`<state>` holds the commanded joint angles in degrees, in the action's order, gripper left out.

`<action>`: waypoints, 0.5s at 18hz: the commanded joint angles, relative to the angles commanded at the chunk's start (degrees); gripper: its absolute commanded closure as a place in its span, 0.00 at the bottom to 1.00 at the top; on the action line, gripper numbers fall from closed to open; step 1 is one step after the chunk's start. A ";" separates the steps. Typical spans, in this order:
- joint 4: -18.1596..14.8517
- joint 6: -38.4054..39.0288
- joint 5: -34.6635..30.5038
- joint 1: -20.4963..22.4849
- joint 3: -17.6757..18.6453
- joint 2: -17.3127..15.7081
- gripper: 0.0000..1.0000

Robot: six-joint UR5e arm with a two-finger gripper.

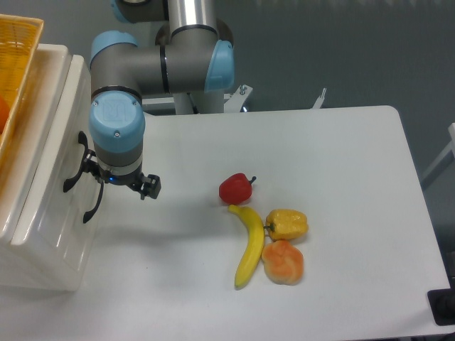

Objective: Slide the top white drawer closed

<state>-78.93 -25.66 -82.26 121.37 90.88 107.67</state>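
The top white drawer (51, 153) stands slightly out of the white cabinet (53, 60) at the left edge, its rim showing as a pale strip along the front. Its black curved handle (72, 177) faces the arm. The lower drawer (67, 245) has its own black handle (91, 206) just below. My gripper (99, 174) hangs under the blue wrist cap, pressed up against the top drawer's front beside the handle. Its fingers show below the wrist, wide open.
A yellow basket (15, 42) holding something orange sits on top of the cabinet. On the white table (355, 163) lie a red pepper (235, 188), a banana (247, 245), a yellow pepper (287, 224) and an orange fruit (283, 261).
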 joint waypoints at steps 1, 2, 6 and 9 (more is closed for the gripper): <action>-0.09 -0.09 -0.79 0.53 -0.70 0.26 0.00; -0.09 -0.18 -1.67 1.84 -1.58 0.53 0.00; -0.09 -6.74 -4.84 7.89 -3.78 0.44 0.00; -0.18 -18.16 -4.84 13.35 -4.05 -0.78 0.00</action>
<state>-79.10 -43.82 -87.10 134.72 86.84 106.88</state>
